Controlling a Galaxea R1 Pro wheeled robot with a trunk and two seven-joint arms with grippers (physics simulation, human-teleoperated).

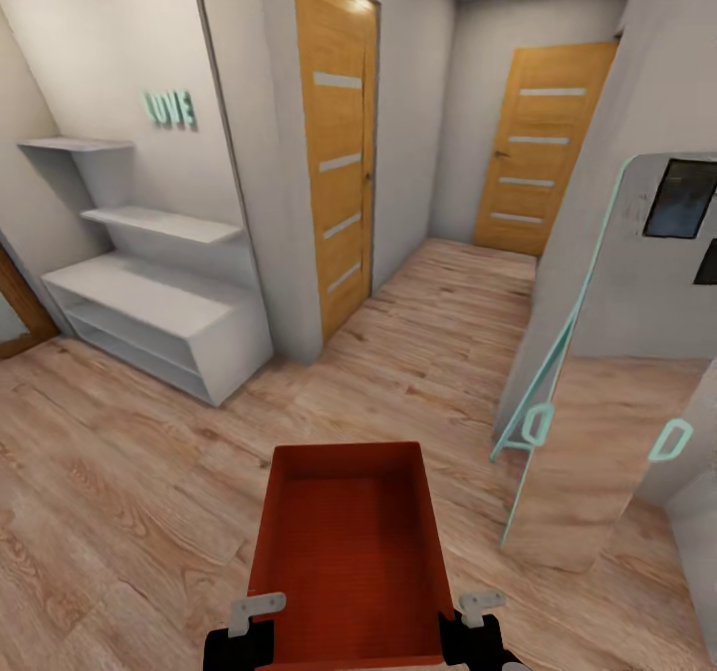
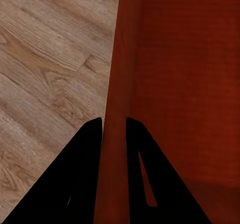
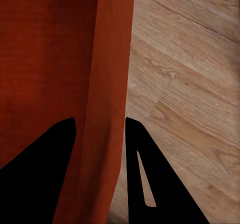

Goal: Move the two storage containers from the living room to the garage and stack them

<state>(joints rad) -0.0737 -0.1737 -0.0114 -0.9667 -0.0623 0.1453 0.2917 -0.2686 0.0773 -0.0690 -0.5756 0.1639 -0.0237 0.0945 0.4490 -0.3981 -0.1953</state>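
Rolling down a wood-floored hallway (image 1: 418, 352), doors (image 1: 538, 143) ahead, no garage in sight. One storage container (image 1: 349, 552) carried out front, long axis pointing forward. Left hand (image 1: 242, 629) pinching its left wall, right hand (image 1: 478, 623) clamped on the right wall, equally near.

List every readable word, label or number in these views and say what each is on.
"LOVE": raised teal letters on the white wall above the white shelves.
Dark framed panel on the right wall: no legible text.
Nothing readable on the storage container.
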